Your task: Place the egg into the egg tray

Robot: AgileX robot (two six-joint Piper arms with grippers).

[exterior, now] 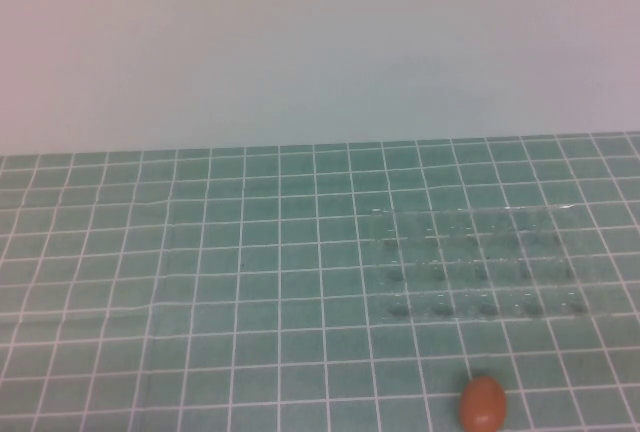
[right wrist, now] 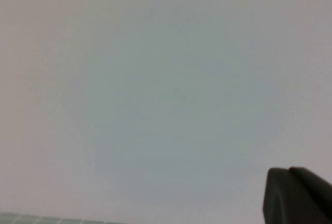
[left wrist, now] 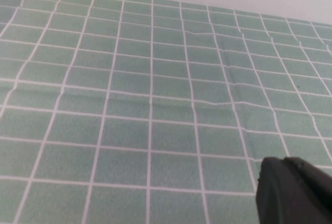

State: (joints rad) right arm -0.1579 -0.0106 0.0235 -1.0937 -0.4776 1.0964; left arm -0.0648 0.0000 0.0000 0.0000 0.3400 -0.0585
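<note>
- Currently, the small smooth orange-brown oval egg (exterior: 483, 402) lies on the green gridded table cover (exterior: 200, 282) at the near edge, right of centre.
- It sits well apart from the clear plastic rectangular egg tray (exterior: 480, 264), which lies farther back on the right with its round cups empty.
- The left gripper (left wrist: 293, 192) hangs above bare grid; it is closed.
- The right gripper (right wrist: 296, 195) points at the pale wall (right wrist: 155, 79); it is likewise closed.
- Risk: the egg may roll off the near edge if nudged during approach.
- Risk: the nearly invisible tray invites a misjudged cup position and a drop onto a rim.
- Only the high view shows the egg and tray; neither arm appears in it, and the wrist views show neither object.
</note>
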